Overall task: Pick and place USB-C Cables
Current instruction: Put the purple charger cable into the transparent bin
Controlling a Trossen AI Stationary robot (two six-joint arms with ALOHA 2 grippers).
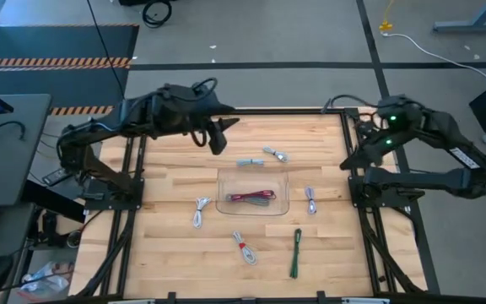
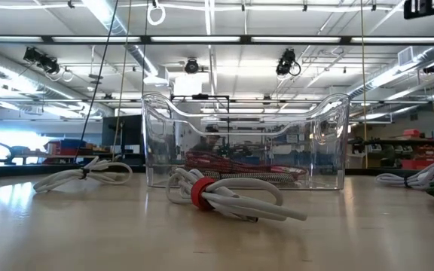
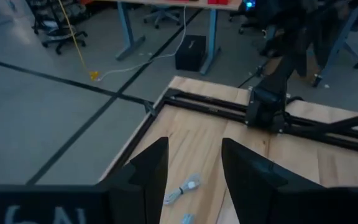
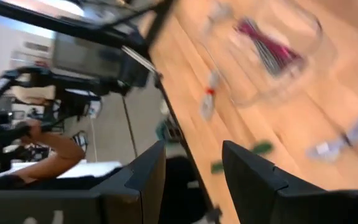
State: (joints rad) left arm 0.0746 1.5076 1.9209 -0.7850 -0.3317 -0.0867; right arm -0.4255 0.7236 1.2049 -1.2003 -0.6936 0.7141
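Left gripper (image 1: pixel 219 135) hangs empty, fingers apart, above the table's far left. One red and one grey cable (image 1: pixel 252 198) lie in the clear tray (image 1: pixel 285 181); six cables remain scattered around it. Right gripper (image 1: pixel 354 152), also spread, moves at the right edge

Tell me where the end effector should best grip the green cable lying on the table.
Probably at the middle of the green cable, coming straight down from above. It lies flat as a long, narrow bundle, so the fingers should close across its short width; nothing crowds it.
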